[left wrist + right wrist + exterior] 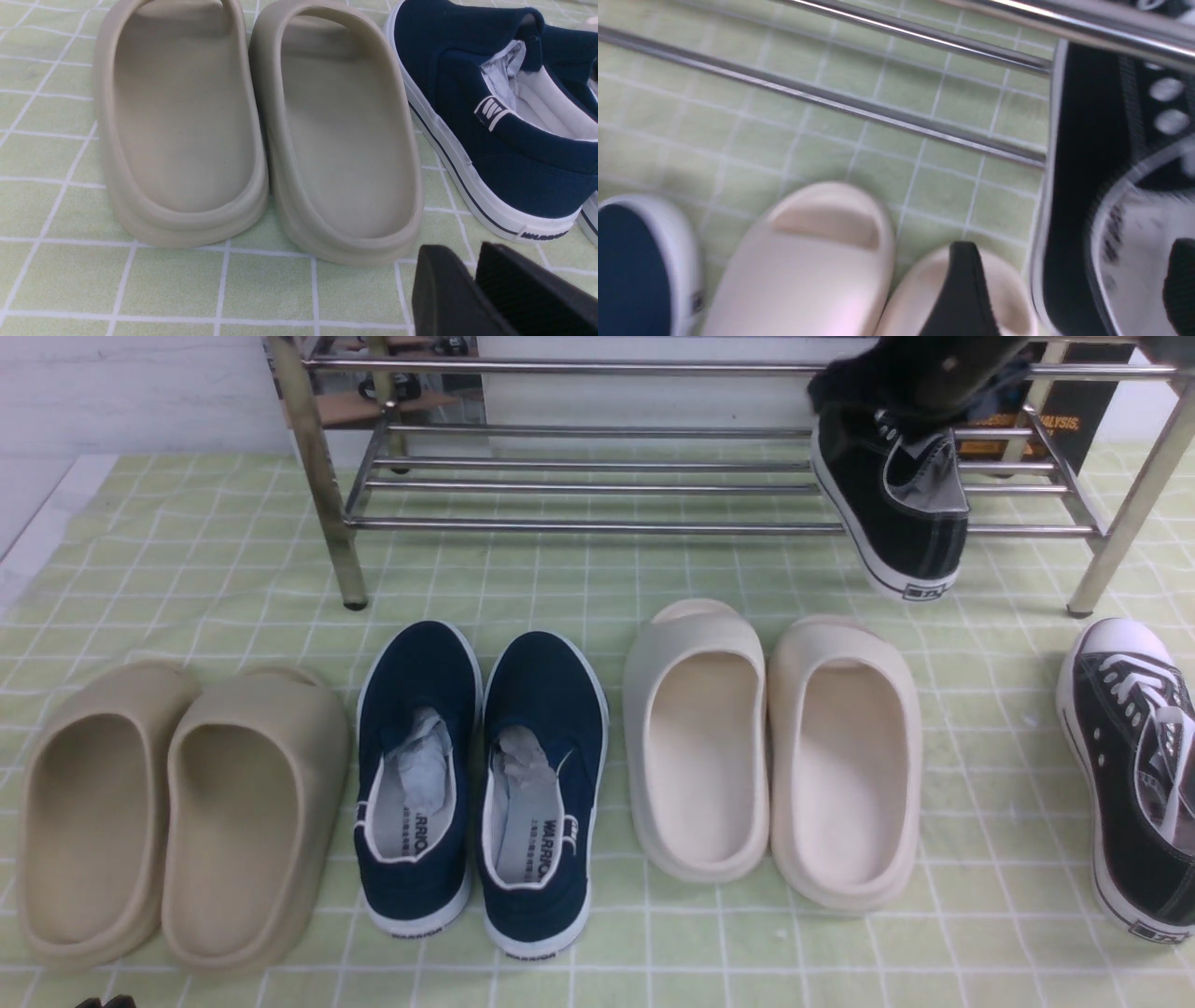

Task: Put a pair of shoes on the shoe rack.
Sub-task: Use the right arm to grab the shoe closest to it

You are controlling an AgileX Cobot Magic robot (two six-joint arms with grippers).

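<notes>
Release stage, by look of it: right claw (1071, 245) spread wide, straddling side wall of first sneaker (901, 513), one finger inside collar, other outside with gap, so no hold. That sneaker sits on shoe rack (597, 525), lower shelf, right end, heel tipped down over front bar; may slide off. Second sneaker (1134, 775) on worktop cloth (187, 569), right of cream slippers (775, 747), not yet racked. Idle left claw (462, 261) low before beige slippers (257, 130), holding nothing; how far open, cannot tell.
</notes>
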